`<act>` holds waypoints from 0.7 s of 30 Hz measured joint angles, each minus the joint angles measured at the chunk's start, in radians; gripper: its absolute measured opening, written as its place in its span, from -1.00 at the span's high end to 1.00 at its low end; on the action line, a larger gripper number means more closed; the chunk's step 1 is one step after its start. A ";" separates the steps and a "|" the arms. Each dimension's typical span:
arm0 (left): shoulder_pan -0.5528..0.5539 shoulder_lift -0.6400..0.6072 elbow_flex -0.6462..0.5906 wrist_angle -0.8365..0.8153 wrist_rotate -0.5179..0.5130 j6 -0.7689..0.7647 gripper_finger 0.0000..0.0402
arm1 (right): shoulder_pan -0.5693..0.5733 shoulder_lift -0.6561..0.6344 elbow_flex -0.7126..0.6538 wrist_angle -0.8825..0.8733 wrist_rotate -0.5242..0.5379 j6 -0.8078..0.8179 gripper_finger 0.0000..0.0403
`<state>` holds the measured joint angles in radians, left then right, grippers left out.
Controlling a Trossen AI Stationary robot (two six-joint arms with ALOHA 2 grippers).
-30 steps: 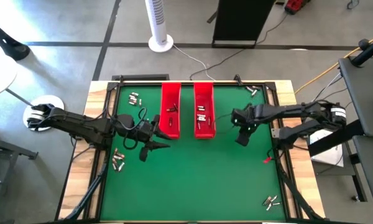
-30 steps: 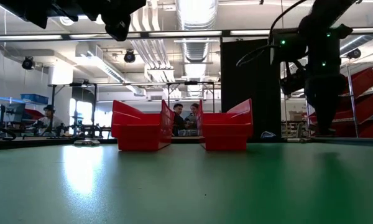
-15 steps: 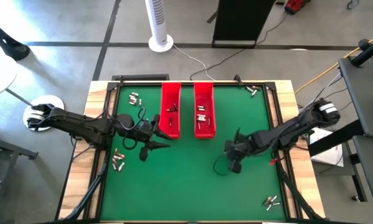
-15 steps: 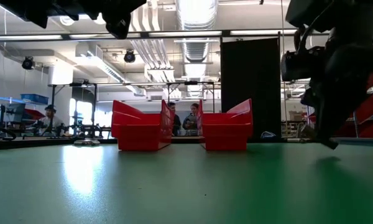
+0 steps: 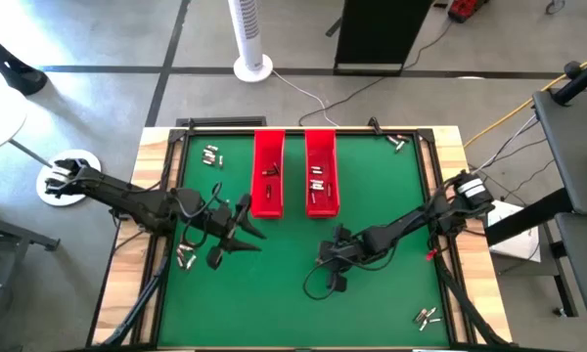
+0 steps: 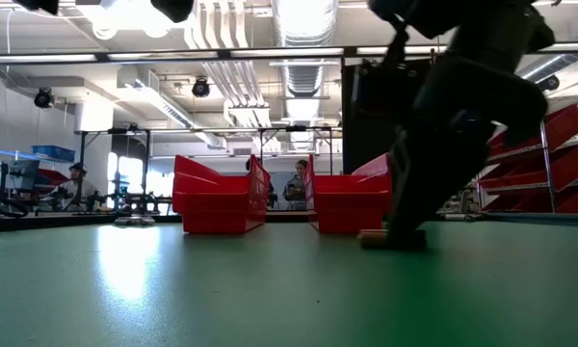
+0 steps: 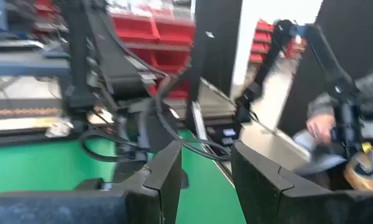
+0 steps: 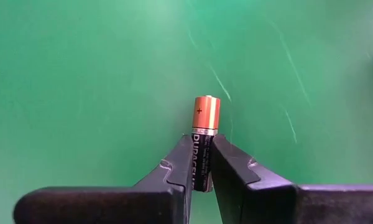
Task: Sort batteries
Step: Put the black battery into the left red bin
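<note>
Right tool (image 8: 200,163): closed on a single battery (image 8: 205,134), which is pinched between the two fingertips. The battery's long axis runs straight out along the fingers, coppery end foremost and projecting beyond the tips over bare green counter (image 8: 81,74). In the high view this tool (image 5: 335,284) sits low in the centre of the frame, below the two red trays (image 5: 322,171), so the trays lie toward the upper part of the frame from the held battery; the right-hand tray is the nearer of the two.

Left tool (image 5: 237,227): to the left of centre in the high view, beside the left tray (image 5: 266,172). Its wrist view shows the fingers (image 7: 165,177) standing partly apart with nothing between them. This arm is moving.

Loose batteries remain on the counter: a group at lower left (image 5: 185,254), a group at upper left (image 5: 212,154), a few at upper right (image 5: 395,142) and a few at lower right (image 5: 428,316). Some already lie inside both trays.

Judgement: the right arm carries the piece in hand, and the coming move depends on bringing that battery leftward to the left tool.

Markings: the battery's dark body carries white lettering reading "DURACE", the rest hidden by the fingers; a plus sign shows on the coppery end. No other legible writing.
</note>
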<state>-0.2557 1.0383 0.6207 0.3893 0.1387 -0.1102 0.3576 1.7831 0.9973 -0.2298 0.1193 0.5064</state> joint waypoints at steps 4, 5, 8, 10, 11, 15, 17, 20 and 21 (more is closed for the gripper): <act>-0.097 -0.001 0.062 -0.173 -0.137 0.016 0.41 | 0.000 0.061 0.077 -0.002 0.000 0.062 0.81; -0.125 0.001 0.074 -0.213 -0.197 0.012 0.41 | 0.000 0.075 0.092 0.002 0.001 0.075 0.81; -0.216 0.009 0.089 -0.302 -0.338 -0.014 0.41 | 0.011 0.113 0.123 0.003 0.021 0.084 0.80; -0.273 0.016 0.077 -0.311 -0.377 -0.031 0.41 | 0.016 0.134 0.140 0.009 0.038 0.087 0.79; -0.299 0.018 0.068 -0.311 -0.388 -0.040 0.41 | 0.018 0.148 0.150 0.009 0.051 0.093 0.79; -0.365 0.054 0.014 -0.251 -0.414 -0.094 0.41 | 0.028 0.182 0.179 0.036 0.099 0.087 0.78; -0.370 0.088 -0.020 -0.185 -0.418 -0.125 0.41 | 0.030 0.196 0.181 0.074 0.106 0.067 0.78; -0.365 0.157 -0.055 -0.086 -0.428 -0.160 0.41 | 0.040 0.216 0.180 0.127 0.111 0.045 0.76; -0.363 0.185 -0.061 -0.057 -0.440 -0.163 0.41 | 0.045 0.224 0.180 0.138 0.119 0.042 0.75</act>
<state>-0.6187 1.2237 0.5601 0.3321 -0.3014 -0.2737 0.4024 2.0067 1.1774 -0.0922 0.2388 0.5486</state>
